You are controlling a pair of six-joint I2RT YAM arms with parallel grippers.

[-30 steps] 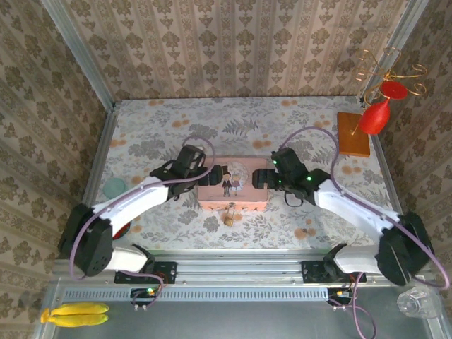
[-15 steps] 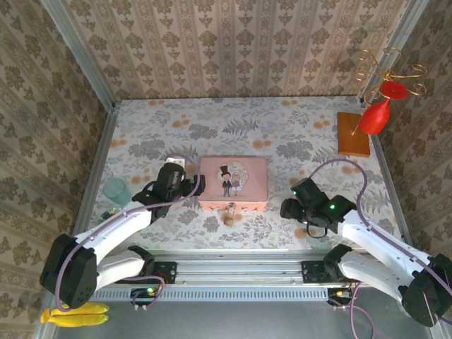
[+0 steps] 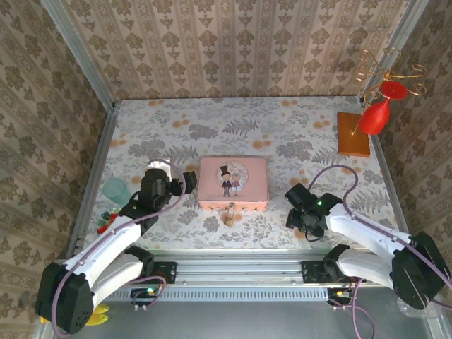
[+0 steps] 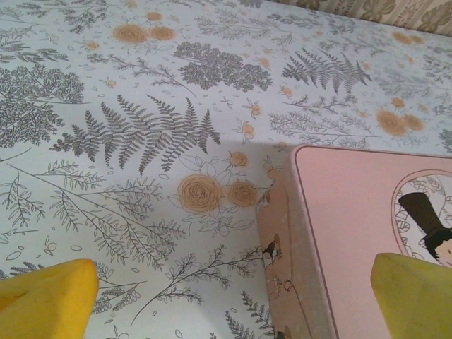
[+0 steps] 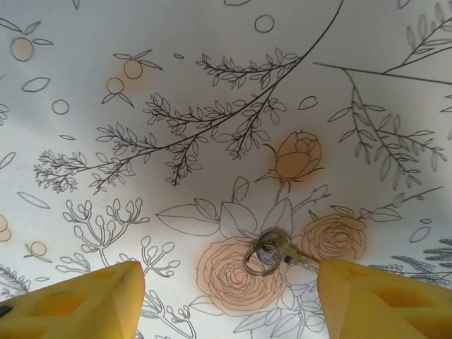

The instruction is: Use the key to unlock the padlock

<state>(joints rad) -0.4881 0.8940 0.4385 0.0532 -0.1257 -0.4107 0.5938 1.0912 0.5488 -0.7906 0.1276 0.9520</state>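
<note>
Right wrist view, Mara: the key (image 5: 272, 253) lies flat on the table (image 5: 141, 85), on its ring. The right gripper (image 5: 227, 296) hangs over it with its yellow fingers (image 5: 85, 296) spread wide and nothing gripped.

And where is that from the pink tin (image 3: 233, 182), Tom?

Off the tin's right side, toward its near corner, well apart from it. The padlock (image 3: 229, 215) sits against the tin's near wall, about the middle, shackle up at the clasp. It looks locked, though it's too small to be sure.

So what worries you?

The key is thin, flat, and nearer one finger than the other. If that finger arrives first, I'd expect it to shove the key sideways instead of pinching it. Close too high and the fingers meet on nothing; too low and they scrape the table. Or they catch the ring, and the key dangles where it can't be aimed at so small a keyhole.

And the left gripper (image 3: 185, 182)?

Just off the tin's left wall, spread open too, holding nothing. So neither tin nor padlock is steadied — my guess is a push from the key would slide the padlock along the tin's near wall, or nudge the tin itself, rather than seat the key.
</note>
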